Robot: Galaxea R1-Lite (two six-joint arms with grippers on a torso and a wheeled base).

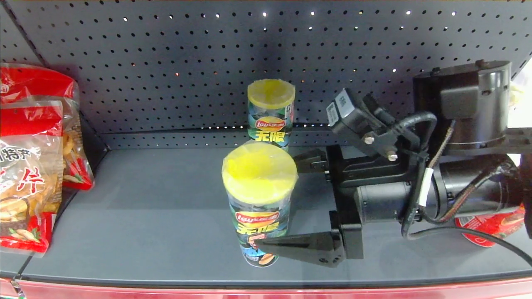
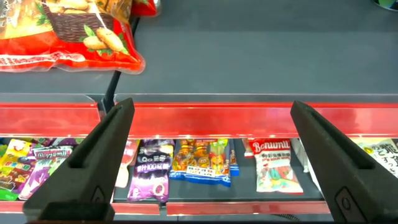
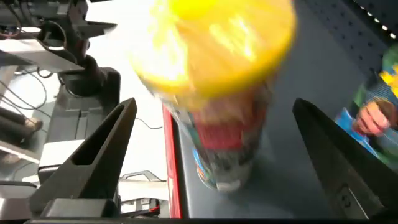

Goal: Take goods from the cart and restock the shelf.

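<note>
Two chip cans with yellow lids stand on the grey shelf (image 1: 145, 207). The rear can (image 1: 271, 112) is against the pegboard back wall. Closer to the shelf's front edge is the front can (image 1: 258, 199), and my right gripper (image 1: 276, 202) is open around it, one finger in front and one behind, with gaps on both sides. The right wrist view has this can (image 3: 217, 81) between my right gripper's (image 3: 214, 102) fingers, the rear can (image 3: 379, 99) off to one side. My left gripper (image 2: 211, 104) hangs open and holds nothing, before the shelf's red front strip (image 2: 205, 118).
Red snack bags (image 1: 29, 166) lean at the shelf's left end. A red can (image 1: 490, 224) sits at the right, partly behind my right arm. Below the red strip, a lower shelf holds several candy packs (image 2: 199, 162). Bare shelf lies between the bags and the cans.
</note>
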